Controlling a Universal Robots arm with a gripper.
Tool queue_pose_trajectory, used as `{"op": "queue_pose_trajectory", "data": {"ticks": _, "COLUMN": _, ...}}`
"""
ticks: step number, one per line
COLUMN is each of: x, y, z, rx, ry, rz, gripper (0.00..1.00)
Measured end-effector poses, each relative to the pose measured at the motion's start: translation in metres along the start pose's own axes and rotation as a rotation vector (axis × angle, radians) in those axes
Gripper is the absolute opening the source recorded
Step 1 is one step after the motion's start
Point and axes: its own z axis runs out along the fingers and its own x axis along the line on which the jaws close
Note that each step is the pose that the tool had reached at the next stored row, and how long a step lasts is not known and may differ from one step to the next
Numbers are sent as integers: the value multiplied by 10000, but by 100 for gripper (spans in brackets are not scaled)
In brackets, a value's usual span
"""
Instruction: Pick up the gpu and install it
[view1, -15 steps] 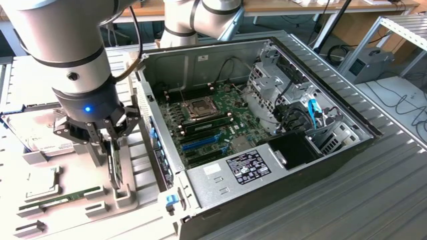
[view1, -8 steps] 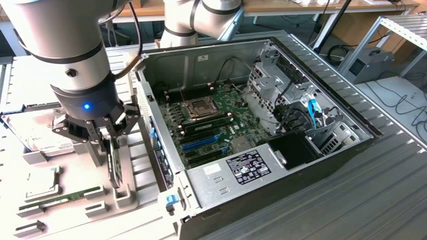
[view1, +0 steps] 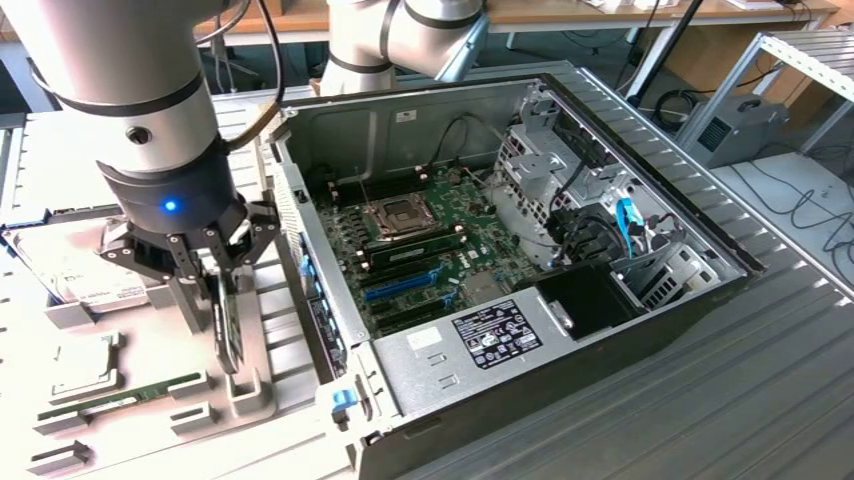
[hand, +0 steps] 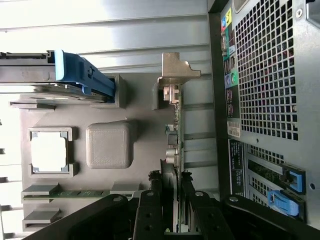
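**Gripper clamped on the gpu above its tray stand**

Gripper (view1: 220, 292) hangs straight down over the parts tray at the exterior view's left, its fingers pinched on either side of the gpu (view1: 230, 345). In the wrist view the gripper (hand: 171, 181) grips the top edge of the gpu (hand: 176, 130). That vertical approach suits a thin card, I judge.

Largest in the scene is the computer case (view1: 534, 330), lying on its side across the middle and right of the frame. Its panel is off, so the motherboard (view1: 427, 240) and its blue slots (view1: 400, 285) face upward, open to reach from above.

Next is the grey parts tray (view1: 254, 390) in the lower left. Its moulded holders keep each part in a fixed pose.

The hard drive (view1: 80, 270) with its blue frame (hand: 80, 75) rests at the left edge.

The gpu hangs on edge above its holder, just beside the case, with its silvery bracket (hand: 175, 67) at the far end. It looks lifted, no longer seated.

The square processor (view1: 83, 365) lies flat in the lower left.

The green memory stick (view1: 127, 397) sits below it, untouched.
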Motion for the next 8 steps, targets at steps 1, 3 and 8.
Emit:
{"op": "queue_pose_trajectory", "data": {"ticks": 1, "x": 0, "y": 0, "z": -7, "rx": 0, "ry": 0, "rz": 0, "gripper": 26}}
{"op": "queue_pose_trajectory", "data": {"ticks": 3, "x": -1, "y": 1, "z": -27, "rx": 0, "ry": 0, "rz": 0, "gripper": 26}}
{"op": "queue_pose_trajectory", "data": {"ticks": 8, "x": -2, "y": 1, "z": -62, "rx": 0, "ry": 0, "rz": 0, "gripper": 26}}
